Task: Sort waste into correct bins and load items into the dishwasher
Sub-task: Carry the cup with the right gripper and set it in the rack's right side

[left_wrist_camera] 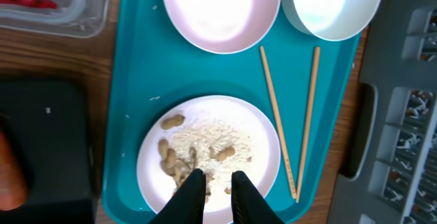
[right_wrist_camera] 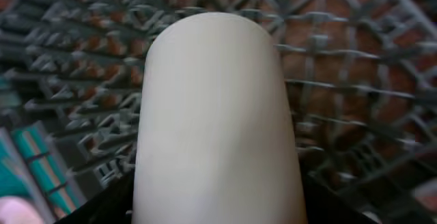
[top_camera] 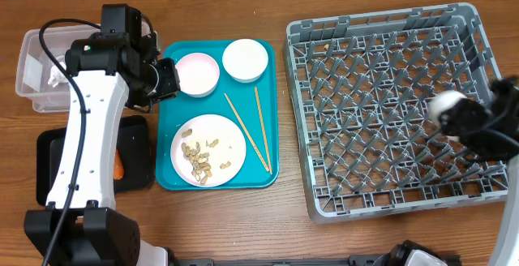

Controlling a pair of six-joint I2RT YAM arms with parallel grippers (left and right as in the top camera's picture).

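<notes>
A: White cup?
B: Smooth cylinder, gripped in right claw, over grey rack.
A: Peanut shells?
B: Scattered on white plate, well below left claw tips. Pink bowl, white bowl, two chopsticks ahead, beyond plate.

2 bowls, 1 plate, 2 chopsticks, 1 cup, 1 carrot, 1 rack, 2 bins, 1 teal tray.
</notes>
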